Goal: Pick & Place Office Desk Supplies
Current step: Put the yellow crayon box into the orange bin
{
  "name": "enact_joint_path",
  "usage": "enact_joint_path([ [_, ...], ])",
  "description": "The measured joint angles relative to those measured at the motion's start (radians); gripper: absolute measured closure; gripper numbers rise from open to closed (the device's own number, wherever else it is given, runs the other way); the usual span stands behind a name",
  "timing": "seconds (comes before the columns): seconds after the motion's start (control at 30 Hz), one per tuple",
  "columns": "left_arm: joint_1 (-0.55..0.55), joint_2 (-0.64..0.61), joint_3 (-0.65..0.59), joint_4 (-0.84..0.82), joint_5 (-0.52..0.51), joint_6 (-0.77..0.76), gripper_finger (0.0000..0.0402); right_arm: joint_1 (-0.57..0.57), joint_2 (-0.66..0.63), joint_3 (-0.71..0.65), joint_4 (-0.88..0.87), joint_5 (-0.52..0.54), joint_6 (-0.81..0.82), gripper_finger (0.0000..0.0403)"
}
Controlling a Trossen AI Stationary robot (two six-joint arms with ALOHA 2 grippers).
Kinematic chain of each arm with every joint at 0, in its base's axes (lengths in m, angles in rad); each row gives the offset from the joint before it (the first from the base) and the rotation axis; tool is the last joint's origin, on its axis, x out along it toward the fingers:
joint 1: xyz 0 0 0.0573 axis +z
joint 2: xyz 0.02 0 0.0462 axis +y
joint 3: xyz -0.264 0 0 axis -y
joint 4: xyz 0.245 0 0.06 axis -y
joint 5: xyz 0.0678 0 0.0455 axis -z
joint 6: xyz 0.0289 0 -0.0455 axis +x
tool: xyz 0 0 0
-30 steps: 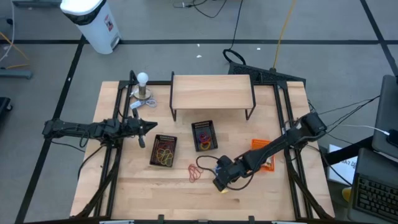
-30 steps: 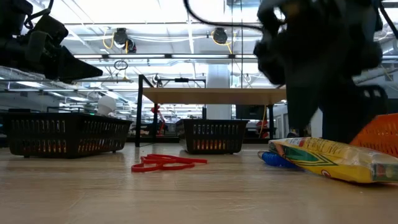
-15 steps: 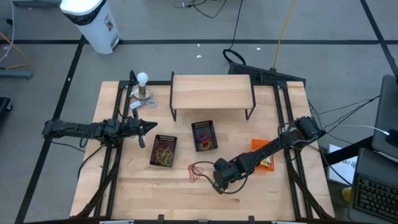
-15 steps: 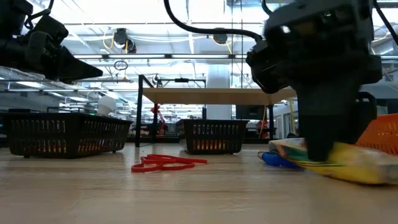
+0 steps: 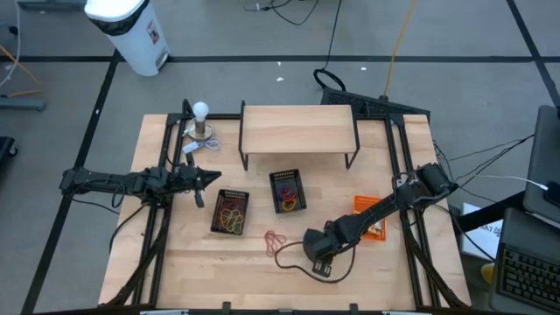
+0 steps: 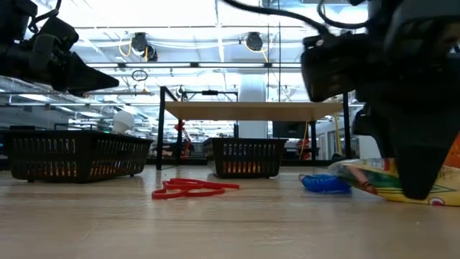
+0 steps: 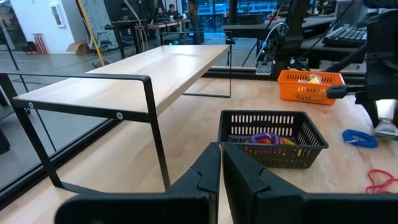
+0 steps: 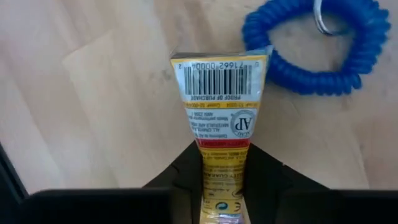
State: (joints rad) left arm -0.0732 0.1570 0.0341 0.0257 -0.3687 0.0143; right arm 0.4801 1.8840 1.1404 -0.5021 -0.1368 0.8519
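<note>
A yellow packet (image 8: 219,118) is pinched by the right gripper (image 8: 221,180) at the lower centre of the high view, low on the table (image 5: 201,254), beside a blue coil (image 8: 317,53). Red bands (image 6: 192,188) lie left of it. The left gripper (image 7: 221,177) is pressed together, held empty at the table's left edge.

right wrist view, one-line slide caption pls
Right gripper jaws closed on yellow packet beside blue coil keyring.
</note>
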Motion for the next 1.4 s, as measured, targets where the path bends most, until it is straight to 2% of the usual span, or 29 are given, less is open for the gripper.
enact_joint_path([
  [0.1,0.000,0.000,0.000,0.000,0.000,0.004,0.0380,-0.001,-0.065,-0.007,0.052,0.014,-0.043,0.0314],
  [0.23,0.000,0.000,0.000,0.004,-0.002,0.015,0.0380,-0.002,-0.223,-0.005,0.110,0.107,-0.174,0.0318],
  [0.47,0.001,0.000,0.000,0.007,-0.003,0.017,0.0380,0.000,-0.542,-0.005,0.230,0.105,-0.593,0.0333],
  [0.7,0.001,0.000,0.000,0.008,-0.059,0.017,0.0380,-0.056,-0.857,-0.061,0.226,0.113,-0.789,0.0319],
  [0.9,0.001,0.000,0.000,0.009,-0.085,0.015,0.0380,-0.118,-1.122,-0.187,0.242,0.119,-0.853,0.0330],
  [1.03,0.001,0.000,0.000,0.009,-0.085,0.008,0.0380,-0.144,-1.273,-0.302,0.244,0.168,-0.852,0.0324],
  [1.3,0.001,0.000,0.000,0.002,-0.085,-0.008,0.0380,-0.184,-1.530,-0.525,0.342,0.168,-0.857,0.0327],
  [1.4,0.001,0.000,0.000,0.002,-0.085,-0.017,0.0380,-0.199,-1.610,-0.579,0.320,0.230,-0.835,0.0330],
])
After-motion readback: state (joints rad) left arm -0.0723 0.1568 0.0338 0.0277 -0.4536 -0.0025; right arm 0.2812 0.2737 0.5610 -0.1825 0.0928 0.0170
